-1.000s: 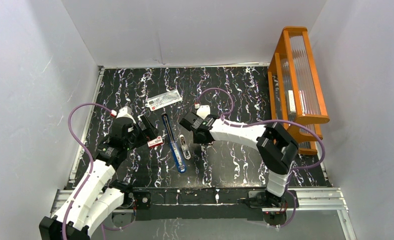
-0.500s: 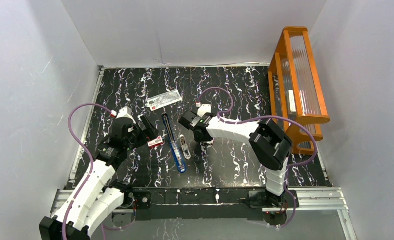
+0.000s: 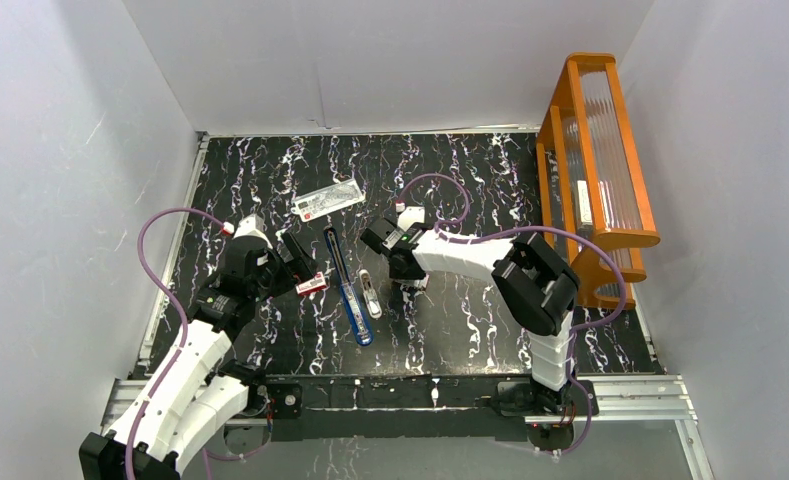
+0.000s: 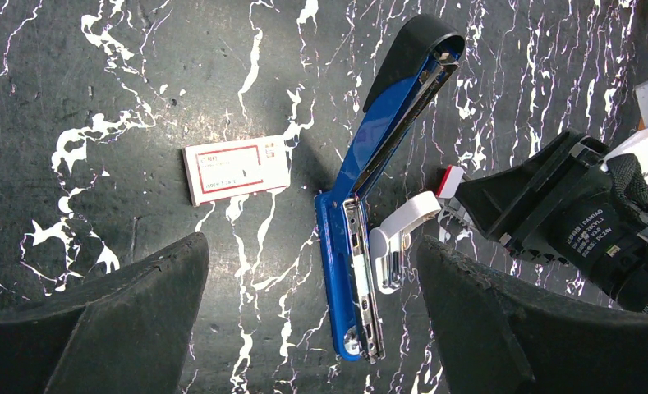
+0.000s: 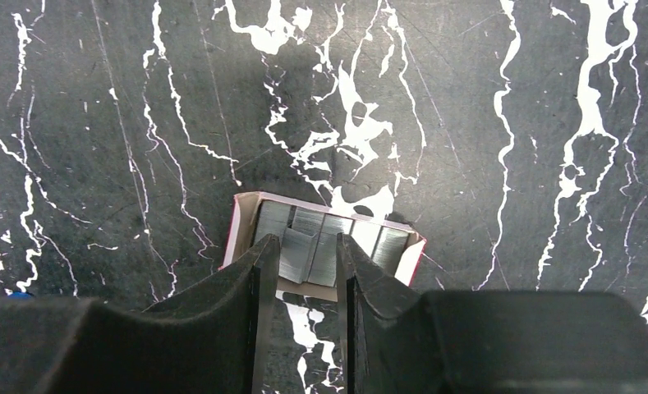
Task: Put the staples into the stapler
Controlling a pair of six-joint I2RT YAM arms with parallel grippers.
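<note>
- Right gripper (image 5: 302, 248): jaws part open around one strip of staples (image 5: 308, 253) in the open tray (image 5: 232, 222). The pads stand off both long sides of the strip, which sits slightly askew to its neighbours
- Step in hand, as judged: grasping that strip in the tray. A straight vertical lift with light pressure is advised. The strip is thin ridged bright metal, likely to snap or buckle if squeezed or twisted
- The tray is light pink-edged card resting loose on the table (image 3: 470, 330) and may ride up with the strip, so watch for this
- Stapler (image 4: 349, 246): lies on the table to the left of the tray, hinged open. The glossy blue arm with its matte black cap is swung away and the silver rail is exposed and facing up. The strip needs to arrive parallel to that rail, legs down
- White clip (image 4: 396, 240): a small curved white part with a metal face, just beside the rail on the tray side. What it is cannot be told, and it could foul the approach
- Left gripper (image 4: 310, 246): fingers wide, holding nothing, hovering over the stapler and the sleeve (image 4: 236, 168). It is well placed to steady the stapler if needed
- The sleeve is flat red-and-white card, lying near the stapler but apart from it
- The table surface is black with white veining and looks smooth, so loose items may slide
- Farther back lies a flat clear packet (image 3: 328, 200) with a white-and-red label
- At the far right stands an orange rack (image 3: 568, 140) with ribbed clear panels
</note>
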